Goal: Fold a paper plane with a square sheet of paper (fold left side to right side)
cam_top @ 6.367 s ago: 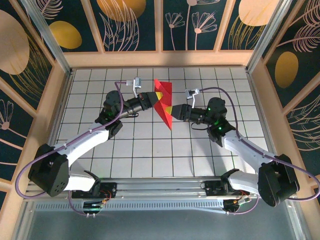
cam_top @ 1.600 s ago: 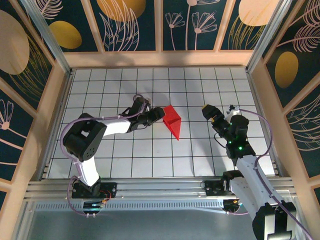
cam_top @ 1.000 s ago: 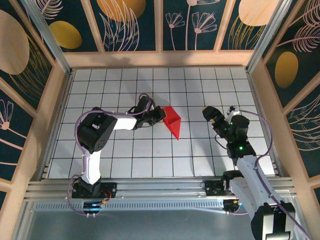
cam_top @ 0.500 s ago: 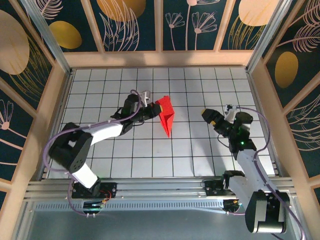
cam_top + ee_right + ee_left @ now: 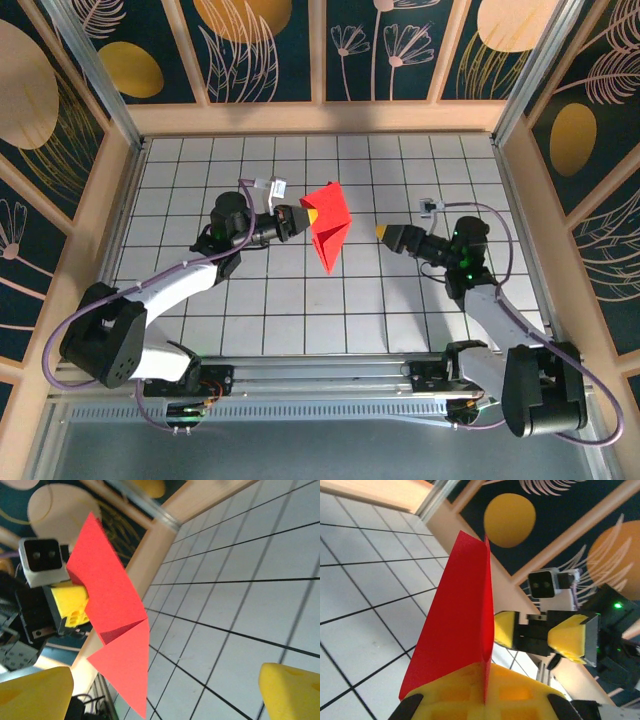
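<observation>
The red sheet of paper [image 5: 328, 225] is folded into a pointed wedge with a centre crease and hangs above the middle of the table, tip toward the near edge. My left gripper [image 5: 302, 216] is shut on its left edge. In the left wrist view the paper [image 5: 460, 625] stands upright, pinched between the yellow fingers [image 5: 520, 692] of the left gripper [image 5: 487, 680]. My right gripper [image 5: 385, 234] is open, a short way right of the paper and pointing at it. In the right wrist view the paper [image 5: 122, 652] lies ahead of the right gripper [image 5: 165, 692], untouched.
The white grid table [image 5: 300, 300] is fenced by a wooden frame [image 5: 320, 118] at the back and sides. A metal rail [image 5: 320, 378] carries both arm bases at the near edge. Purple cables loop beside each arm.
My left gripper has kept hold of the folded paper and lowered it a little. The right gripper has backed away to the right from the paper, staying open.
</observation>
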Robot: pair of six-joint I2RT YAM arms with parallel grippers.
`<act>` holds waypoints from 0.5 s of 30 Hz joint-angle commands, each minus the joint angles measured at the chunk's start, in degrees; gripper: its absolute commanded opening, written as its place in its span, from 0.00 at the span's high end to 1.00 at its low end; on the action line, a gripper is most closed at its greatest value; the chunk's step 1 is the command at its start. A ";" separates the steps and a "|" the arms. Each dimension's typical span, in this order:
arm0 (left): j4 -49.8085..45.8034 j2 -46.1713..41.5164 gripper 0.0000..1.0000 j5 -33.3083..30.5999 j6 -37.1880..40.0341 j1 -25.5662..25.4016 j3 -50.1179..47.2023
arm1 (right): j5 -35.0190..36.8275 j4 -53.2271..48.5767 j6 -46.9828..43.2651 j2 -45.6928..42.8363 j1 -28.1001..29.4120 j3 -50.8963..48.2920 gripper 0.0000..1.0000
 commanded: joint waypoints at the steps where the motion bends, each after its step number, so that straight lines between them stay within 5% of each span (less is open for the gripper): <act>1: 3.61 -0.60 1.00 6.02 1.28 -0.02 1.13 | -2.04 9.81 -1.13 2.82 3.20 0.65 0.05; 15: 1.14 -0.24 1.00 7.94 2.00 -0.04 1.10 | -4.92 12.17 0.11 15.94 13.36 9.40 0.14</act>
